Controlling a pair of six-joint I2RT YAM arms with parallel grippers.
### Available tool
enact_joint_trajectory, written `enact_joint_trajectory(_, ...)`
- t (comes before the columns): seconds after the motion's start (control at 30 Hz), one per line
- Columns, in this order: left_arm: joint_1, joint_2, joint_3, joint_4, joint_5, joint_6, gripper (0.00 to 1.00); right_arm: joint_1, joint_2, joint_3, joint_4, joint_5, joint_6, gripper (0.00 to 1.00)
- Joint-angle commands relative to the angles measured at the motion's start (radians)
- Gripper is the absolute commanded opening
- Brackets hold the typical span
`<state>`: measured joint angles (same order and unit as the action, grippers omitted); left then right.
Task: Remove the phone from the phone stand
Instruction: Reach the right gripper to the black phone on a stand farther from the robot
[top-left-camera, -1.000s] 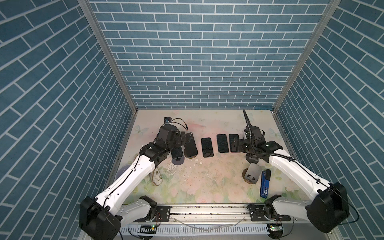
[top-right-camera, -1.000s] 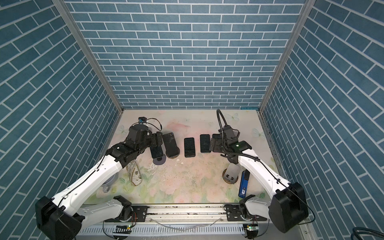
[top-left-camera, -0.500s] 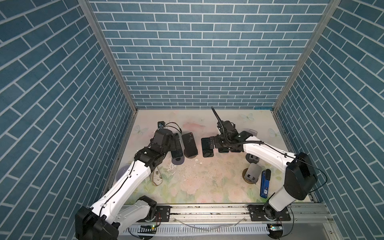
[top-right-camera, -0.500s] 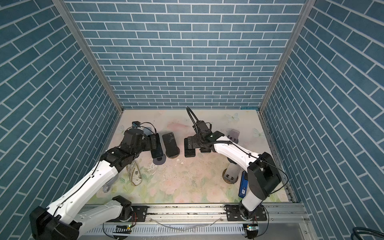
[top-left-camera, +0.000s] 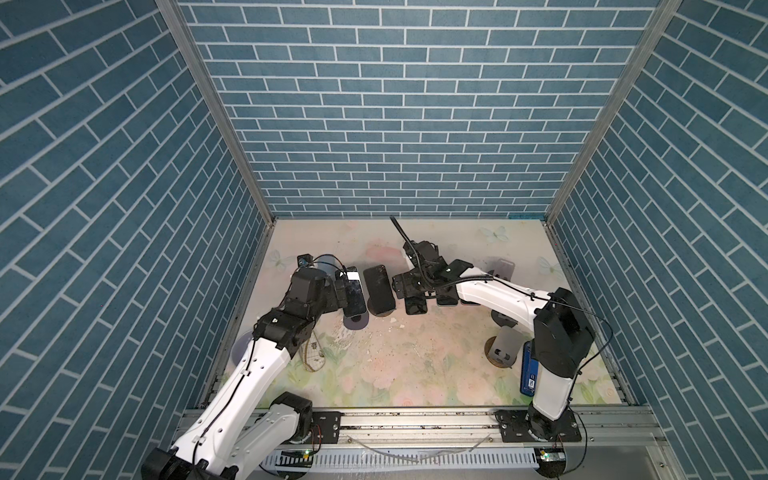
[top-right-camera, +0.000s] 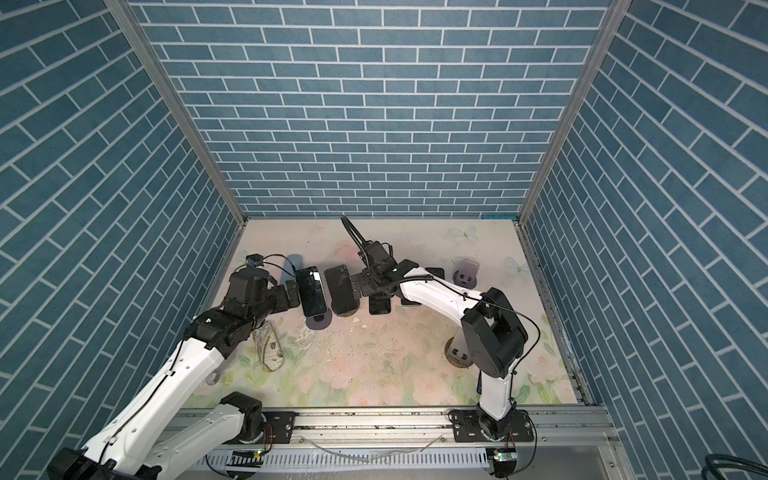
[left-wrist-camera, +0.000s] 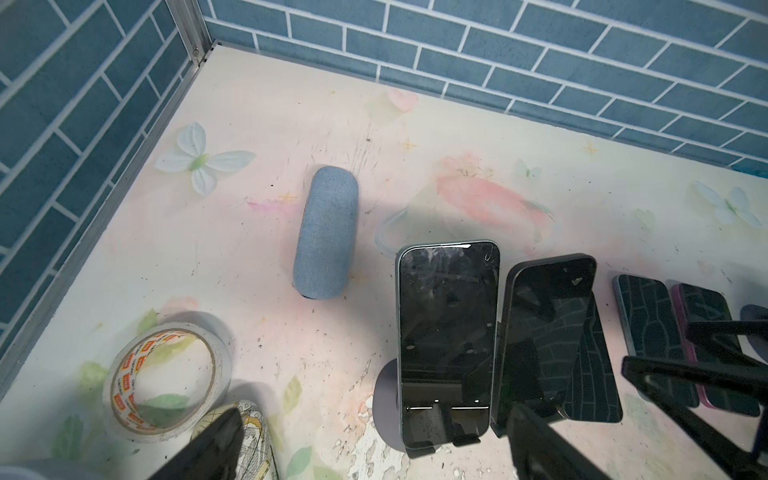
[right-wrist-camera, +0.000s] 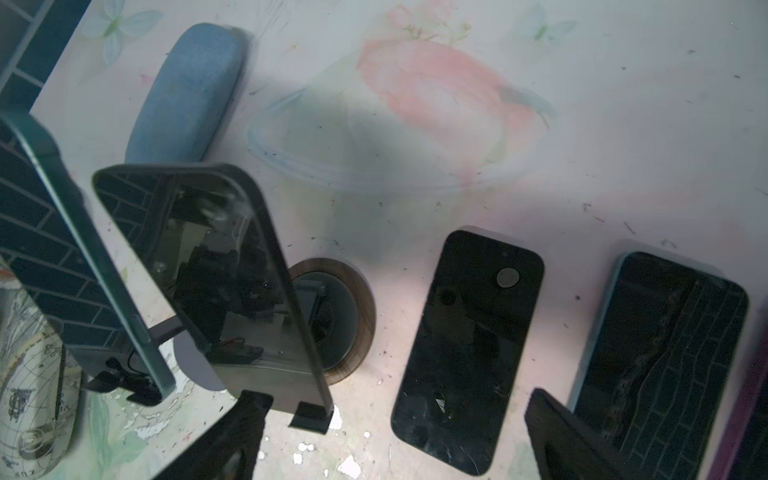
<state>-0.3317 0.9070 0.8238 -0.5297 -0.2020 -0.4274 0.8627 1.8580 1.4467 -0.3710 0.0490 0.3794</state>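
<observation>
Since the earlier frame, the right pincer (top-left-camera: 401, 287) has swung to the desk (top-left-camera: 415, 365) middle; jaws apart, it now faces the black phone (right-wrist-camera: 216, 270) leaning in its round-based stand (right-wrist-camera: 357, 332). The left pincer (top-left-camera: 341, 293), also apart, is beside the neighbour phone (left-wrist-camera: 449, 332). The black phone seems stiff, light, glassy and slippery; better to take its long edges, above the stand's lip

I count by kind. Propped phones (left-wrist-camera: 449, 332) (left-wrist-camera: 544, 332): two. Flat phones (right-wrist-camera: 465, 353) (right-wrist-camera: 660, 365) (left-wrist-camera: 706, 353): three. Blue stapler (top-left-camera: 528, 370): one. Five phones in all. Loaded stands (left-wrist-camera: 384, 407) (right-wrist-camera: 353, 316): two. Empty stands (top-left-camera: 503, 269) (top-left-camera: 503, 349): two. Tape roll (left-wrist-camera: 166, 382): one. Blue fabric case (left-wrist-camera: 326, 237): one. Map-print pouch (top-right-camera: 269, 345): one.
</observation>
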Motion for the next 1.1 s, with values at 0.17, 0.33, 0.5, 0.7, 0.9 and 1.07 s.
enact_joint_trajectory(0.17,0.033,-0.055,-0.042,-0.030,0.021,-0.009,1.00,0.077,0.101,0.155,0.042,0.121,-0.116,0.99)
enact_joint_trajectory(0.33,0.040,-0.063,-0.063,0.001,0.034,-0.028,1.00,0.093,0.131,0.184,0.046,0.156,-0.113,0.99)
enact_joint_trajectory(0.5,0.041,-0.050,-0.074,0.033,0.042,-0.045,1.00,0.104,0.148,0.192,0.063,0.146,-0.111,0.99)
enact_joint_trajectory(0.7,0.042,-0.042,-0.081,0.049,0.056,-0.049,1.00,0.120,0.170,0.209,0.065,0.140,-0.103,0.99)
enact_joint_trajectory(0.9,0.042,-0.044,-0.084,0.048,0.057,-0.050,1.00,0.131,0.188,0.216,0.074,0.126,-0.089,0.99)
enact_joint_trajectory(1.07,0.042,-0.049,-0.088,0.044,0.059,-0.050,1.00,0.139,0.210,0.233,0.067,0.135,-0.072,0.99)
